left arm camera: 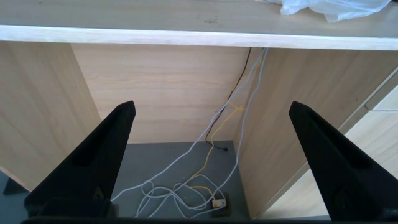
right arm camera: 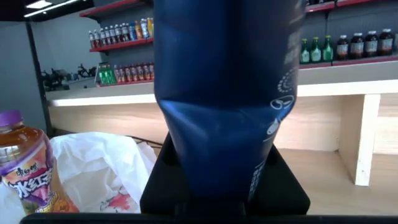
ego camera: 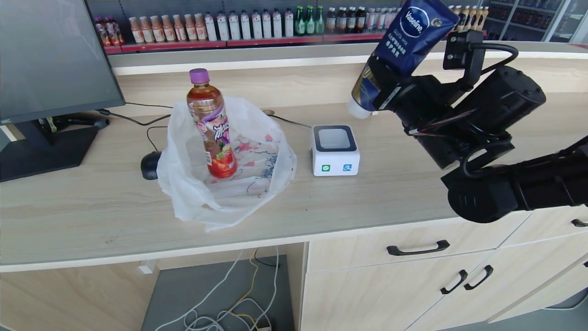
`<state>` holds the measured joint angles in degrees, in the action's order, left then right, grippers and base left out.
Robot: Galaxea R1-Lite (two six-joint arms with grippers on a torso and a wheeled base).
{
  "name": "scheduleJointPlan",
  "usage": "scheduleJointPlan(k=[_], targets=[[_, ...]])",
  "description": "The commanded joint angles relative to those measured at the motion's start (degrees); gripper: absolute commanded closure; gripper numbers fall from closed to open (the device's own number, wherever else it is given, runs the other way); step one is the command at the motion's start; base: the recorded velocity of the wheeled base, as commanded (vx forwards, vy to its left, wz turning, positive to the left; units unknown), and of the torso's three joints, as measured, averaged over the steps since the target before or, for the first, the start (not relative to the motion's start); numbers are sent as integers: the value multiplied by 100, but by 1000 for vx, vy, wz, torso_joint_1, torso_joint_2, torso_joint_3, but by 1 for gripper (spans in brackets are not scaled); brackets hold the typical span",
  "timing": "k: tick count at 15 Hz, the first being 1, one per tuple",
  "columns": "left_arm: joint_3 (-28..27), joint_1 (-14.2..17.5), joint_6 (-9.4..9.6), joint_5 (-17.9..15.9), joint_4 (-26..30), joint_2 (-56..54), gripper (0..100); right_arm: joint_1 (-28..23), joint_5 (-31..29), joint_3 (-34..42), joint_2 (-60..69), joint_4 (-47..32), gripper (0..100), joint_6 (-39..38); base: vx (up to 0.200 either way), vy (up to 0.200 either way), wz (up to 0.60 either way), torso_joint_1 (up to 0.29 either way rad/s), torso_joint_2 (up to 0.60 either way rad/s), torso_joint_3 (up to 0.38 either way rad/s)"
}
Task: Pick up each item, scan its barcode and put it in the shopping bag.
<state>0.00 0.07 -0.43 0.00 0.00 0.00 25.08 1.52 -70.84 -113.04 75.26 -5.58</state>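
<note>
Shop counter (ego camera: 390, 193) of pale wood, drink shelves (ego camera: 239, 25) behind. Above it, blue tube (ego camera: 413, 32), cap down, gripped tight in the right pincer (ego camera: 383, 94), near the white scanner box (ego camera: 335, 149), shopping bag (ego camera: 271, 156) with a standing bottle (ego camera: 211, 119) further left; left pincer (left arm camera: 211, 168) spread wide, held above counter height. Might slip from the squashy grip, or knock the bottle over going in; open room to the right of the box.

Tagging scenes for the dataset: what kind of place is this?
Likely a shop checkout: stocked drink shelves behind, a barcode scanner and a monitor on the wooden counter.
</note>
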Motion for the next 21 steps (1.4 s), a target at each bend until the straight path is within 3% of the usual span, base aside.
scheduleJointPlan(k=[1,4,8,13,21], targets=[[0,1,-1,0,0,0,0,331,-346,-448,-517,-152,100,-198,0,0,0,0,0,0],[0,1,-1,9,0,0,0,604,-741,-1222,-1229,-416,100,-725,0,0,0,0,0,0],[0,1,-1,0,0,0,0,516,-891,-1222,-965,-970,100,-2105,0,0,0,0,0,0],[0,1,-1,0,0,0,0,454,-917,-1231,-965,-979,100,-3616,0,0,0,0,0,0],[0,1,-1,0,0,0,0,-99,-926,-1336,-1018,-1339,100,-4311,0,0,0,0,0,0]])
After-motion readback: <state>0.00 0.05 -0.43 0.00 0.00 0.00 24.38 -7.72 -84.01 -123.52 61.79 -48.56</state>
